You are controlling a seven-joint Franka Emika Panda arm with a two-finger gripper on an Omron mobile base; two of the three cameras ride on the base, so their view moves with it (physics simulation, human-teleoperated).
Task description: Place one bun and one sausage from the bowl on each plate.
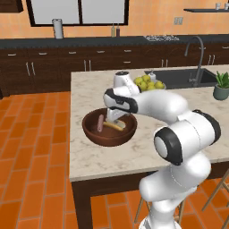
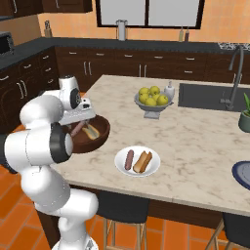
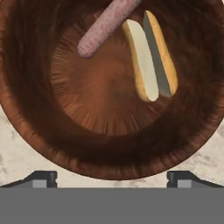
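the white plate (image 2: 121, 168) is being seen nearest, close to the near edge of the marble island counter (image 2: 195, 141), with one sausage (image 2: 129, 159) and one bun (image 2: 143, 161) lying side by side on it, so that plate is judged as already served. the dark blue-grey plate (image 2: 242, 174) is being shown at the right edge of the right base view, well apart, and nothing can be seen on the visible part of it. further left, the wooden bowl (image 3: 26, 127) is being hovered over by the gripper (image 3: 112, 177), whose fingers (image 3: 41, 178) are being held spread wide with nothing between them, presumably in readiness for a pick. inside the bowl, a second sausage (image 3: 105, 27) and a split second bun (image 3: 151, 54) are lying near each other, these being judged as the pieces meant for the blue-grey plate. beyond, a grey pedestal bowl of yellow-green fruit (image 2: 152, 97) is standing near the sink (image 2: 207, 95).
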